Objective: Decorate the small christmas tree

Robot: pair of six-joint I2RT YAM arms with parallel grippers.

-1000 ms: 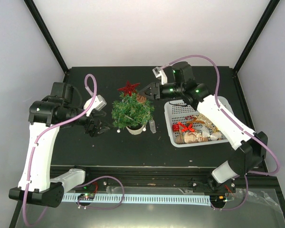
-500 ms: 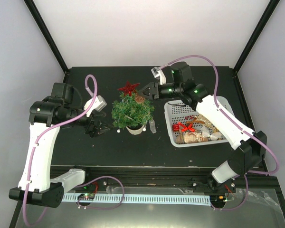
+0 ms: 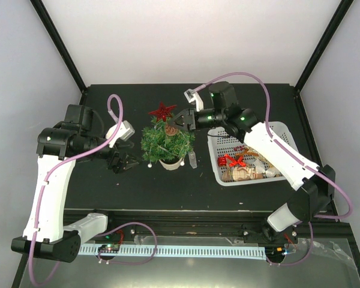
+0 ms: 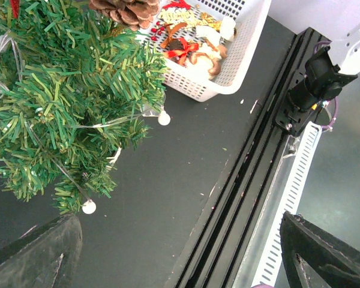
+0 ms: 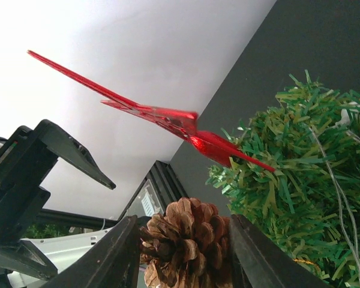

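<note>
The small christmas tree (image 3: 167, 141) stands mid-table, bushy green with a whitish base, a red star (image 3: 162, 110) on top and a light string with white bulbs (image 4: 163, 118). My right gripper (image 3: 175, 125) is shut on a brown pine cone (image 5: 189, 240) and holds it against the tree's upper right branches (image 5: 300, 180), just below the red star (image 5: 168, 117). My left gripper (image 3: 125, 162) hovers open and empty left of the tree, near its lower branches (image 4: 60, 120); the wide-apart fingers (image 4: 36, 255) show at the bottom corners of the left wrist view.
A white plastic basket (image 3: 276, 129) of ornaments sits right of the tree, with red bows and gold pieces (image 3: 243, 165) inside. A small clear piece (image 3: 192, 159) lies by the tree's base. The table's front rail (image 4: 252, 174) runs along the near edge.
My right gripper has moved slightly left and frontward with the pine cone, still at the tree's upper branches. The left arm has not moved.
</note>
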